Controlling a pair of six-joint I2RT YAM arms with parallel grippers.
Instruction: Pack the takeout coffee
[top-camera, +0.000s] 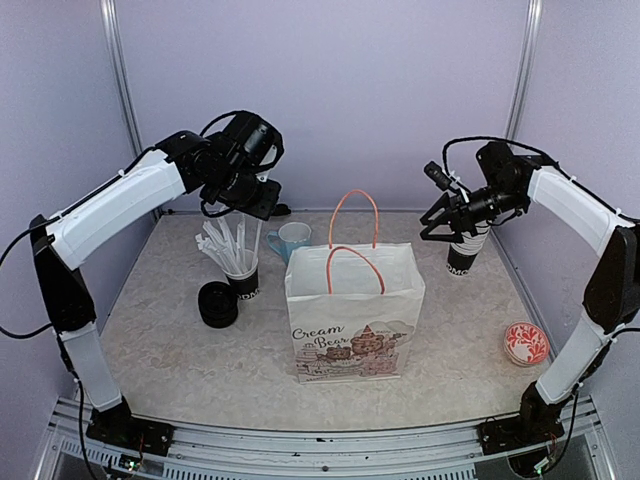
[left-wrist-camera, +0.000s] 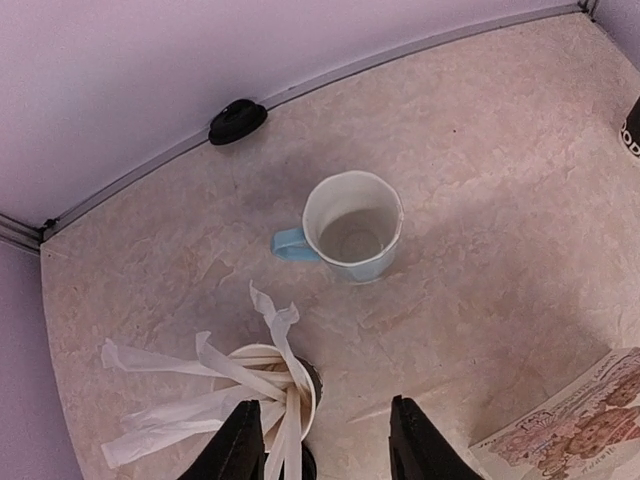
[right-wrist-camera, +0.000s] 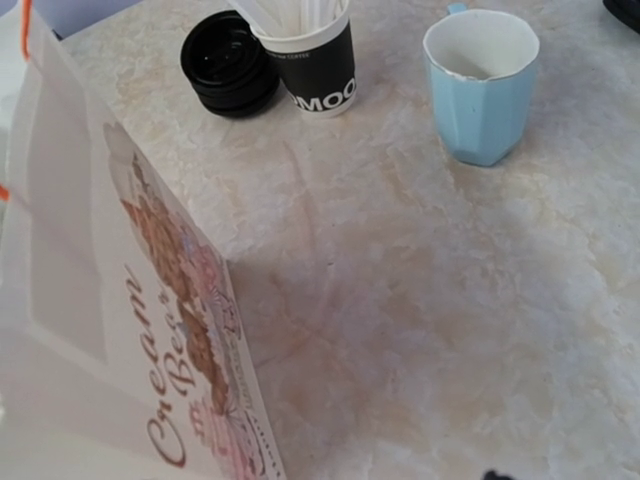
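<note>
Left gripper (left-wrist-camera: 322, 405) spread over stick cup (left-wrist-camera: 308, 385); right gripper (top-camera: 425, 226) spread beside takeout cup (top-camera: 462, 255).

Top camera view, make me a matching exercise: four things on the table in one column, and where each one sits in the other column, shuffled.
Things:
1. paper bag
2. light blue mug
3. black lids
4. red-patterned disc

Places:
A. near the right edge of the table
B. just left of the cup of white sticks
C. upright in the middle of the table
D. behind the bag's left corner

Pairs: 1-C, 2-D, 3-B, 4-A
</note>
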